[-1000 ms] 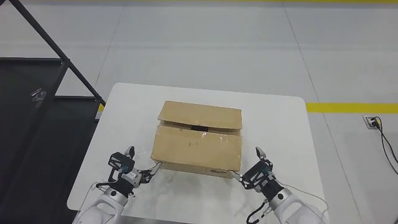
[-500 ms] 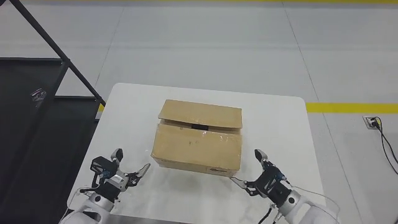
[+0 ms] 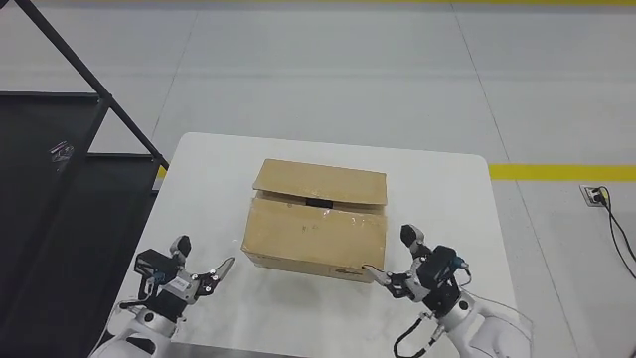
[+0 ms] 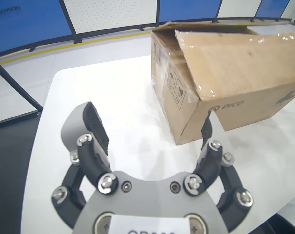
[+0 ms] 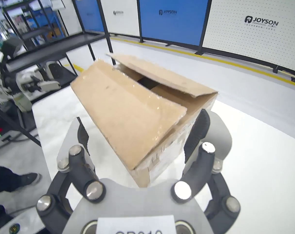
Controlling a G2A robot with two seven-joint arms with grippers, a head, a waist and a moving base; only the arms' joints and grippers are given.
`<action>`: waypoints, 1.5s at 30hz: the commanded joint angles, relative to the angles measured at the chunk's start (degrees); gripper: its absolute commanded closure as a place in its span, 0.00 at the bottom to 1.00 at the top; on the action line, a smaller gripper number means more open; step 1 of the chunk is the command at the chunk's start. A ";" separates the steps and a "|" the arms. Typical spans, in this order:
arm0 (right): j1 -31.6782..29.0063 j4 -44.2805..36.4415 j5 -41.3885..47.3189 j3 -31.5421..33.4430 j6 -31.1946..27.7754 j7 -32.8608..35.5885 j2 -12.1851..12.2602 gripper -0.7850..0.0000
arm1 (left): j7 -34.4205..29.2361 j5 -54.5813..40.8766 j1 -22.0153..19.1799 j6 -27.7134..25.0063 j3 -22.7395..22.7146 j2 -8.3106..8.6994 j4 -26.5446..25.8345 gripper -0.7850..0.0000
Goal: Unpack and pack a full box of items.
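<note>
Box (image 3: 316,227) mid-table (image 3: 447,189), flaps ajar. L gripper (image 3: 203,257) & R gripper (image 3: 390,255) both spread wide, empty, by its near corners.

Brown cardboard box (image 3: 316,224), flaps loosely closed, mid-table.

Around your white table (image 3: 447,199) you have a pale grey floor (image 3: 328,70) marked with yellow lines (image 3: 561,172), a black metal rack (image 3: 60,189) off its left edge, a socket with a cable (image 3: 594,195) off its right edge, and blue and white partition panels (image 5: 247,23) beyond its far edge.
</note>
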 commanded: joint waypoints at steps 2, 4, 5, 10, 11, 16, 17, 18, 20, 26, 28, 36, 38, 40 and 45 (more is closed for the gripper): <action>3.76 3.45 14.01 0.61 -5.95 1.97 -0.07 0.00 | -0.61 -4.16 -0.72 -2.75 -1.65 0.17 -0.56 0.00; 6.30 6.48 23.54 0.66 -8.00 4.15 -0.18 0.00 | -0.85 -8.66 -1.38 -5.06 -2.61 0.22 -0.73 0.00; 7.25 7.27 25.68 0.67 -8.47 5.52 -0.16 0.00 | -1.56 -11.11 -1.87 -5.89 -3.05 0.24 -0.68 0.00; 7.25 7.27 25.68 0.67 -8.47 5.52 -0.16 0.00 | -3.00 -13.38 -2.59 -6.86 -3.60 0.32 -0.92 0.00; 7.25 7.27 25.68 0.67 -8.47 5.52 -0.16 0.00 | -3.00 -13.38 -2.59 -6.86 -3.60 0.32 -0.92 0.00; 7.14 7.41 25.61 0.61 -8.11 5.68 -0.17 0.00 | -3.00 -13.38 -2.59 -6.86 -3.60 0.32 -0.92 0.00; 7.17 7.53 25.25 0.42 -6.94 6.32 -0.19 0.00 | -3.05 -13.51 -2.58 -6.64 -3.47 0.30 -0.99 0.00; 7.60 8.01 25.73 0.42 -5.90 6.58 -0.24 0.00 | -3.30 -13.59 -2.66 -6.56 -3.16 0.27 -1.07 0.00; 8.73 10.24 28.76 0.38 -4.40 8.10 -0.34 0.00 | -3.55 -14.17 -3.23 -6.65 -2.80 0.24 -1.09 0.00; 12.92 15.77 39.70 0.07 -6.39 19.46 -0.09 0.00 | -4.68 -17.27 -4.60 -8.51 -2.79 0.30 -0.94 0.00; 14.49 17.56 44.38 -0.18 -7.41 24.22 0.06 0.00 | -5.37 -18.42 -5.09 -9.01 -2.84 0.34 -0.46 0.00; 21.00 25.39 64.52 -2.65 -11.24 41.10 0.34 0.00 | -7.04 -20.03 -6.39 -10.34 -2.41 0.44 0.71 0.00; 22.06 26.65 67.89 -2.78 -12.20 43.41 0.41 0.00 | -7.20 -20.26 -6.58 -10.45 -2.35 0.46 0.73 0.00; 22.61 27.41 71.71 -2.71 -13.53 46.51 0.59 0.00 | -7.44 -20.77 -6.70 -10.78 -2.24 0.47 0.77 0.00; 22.57 27.05 80.46 -2.41 -17.38 56.64 1.37 0.00 | -7.77 -21.66 -6.85 -11.32 -2.05 0.50 0.83 0.00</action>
